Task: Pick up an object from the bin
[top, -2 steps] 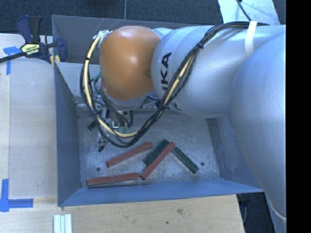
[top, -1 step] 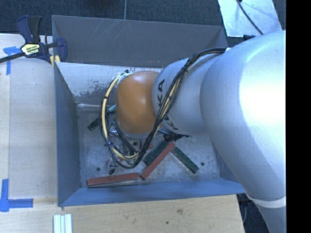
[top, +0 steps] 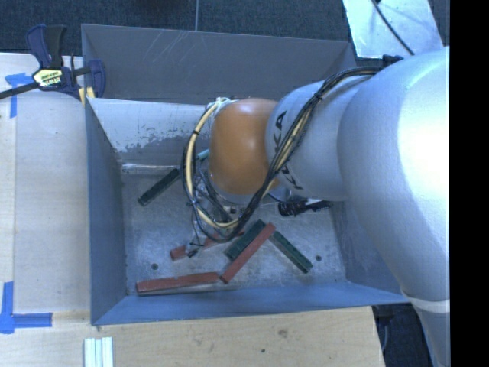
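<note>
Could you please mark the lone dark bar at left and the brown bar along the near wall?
Dark bar point(top: 158, 186): camera view, its middle.
Brown bar point(top: 176, 283): camera view, its middle.

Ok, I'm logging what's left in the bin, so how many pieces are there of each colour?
Red-brown: 3 (long bar, slanted bar, small piece)
Dark green: 3 (left bar, middle bar, right bar)
Total: 6 visible; the arm covers part of the bin.

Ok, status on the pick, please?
Gripper low over bin centre. Small red piece nearest it. Red-brown stick and dark green stick crowd alongside.
</note>
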Tool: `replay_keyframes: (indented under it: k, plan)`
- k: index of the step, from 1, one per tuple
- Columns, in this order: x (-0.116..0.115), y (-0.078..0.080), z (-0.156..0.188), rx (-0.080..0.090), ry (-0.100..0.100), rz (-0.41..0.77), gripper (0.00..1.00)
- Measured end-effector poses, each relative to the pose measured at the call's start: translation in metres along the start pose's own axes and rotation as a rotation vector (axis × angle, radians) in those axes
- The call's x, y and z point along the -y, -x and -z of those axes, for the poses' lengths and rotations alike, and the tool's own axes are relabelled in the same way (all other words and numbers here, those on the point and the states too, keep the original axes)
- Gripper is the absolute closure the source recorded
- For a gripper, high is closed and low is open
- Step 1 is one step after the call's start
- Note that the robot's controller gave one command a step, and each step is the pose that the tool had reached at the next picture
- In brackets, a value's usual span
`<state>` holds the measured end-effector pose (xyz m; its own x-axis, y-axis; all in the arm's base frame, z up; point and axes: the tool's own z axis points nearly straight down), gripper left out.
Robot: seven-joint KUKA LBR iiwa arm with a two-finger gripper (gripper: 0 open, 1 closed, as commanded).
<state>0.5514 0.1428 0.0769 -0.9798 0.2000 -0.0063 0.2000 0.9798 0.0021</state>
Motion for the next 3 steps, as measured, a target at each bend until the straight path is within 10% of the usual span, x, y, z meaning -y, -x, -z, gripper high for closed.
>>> replay_keyframes:
  k: [1,2,3]
  plan:
    - [0.101,0.051,-0.005,0.003,-0.002,-0.025,0.0]
    - [0.082,-0.02,-0.006,-0.004,0.0,0.206,0.0]
    - [0.081,-0.018,-0.004,0.001,0.002,0.203,1.0]
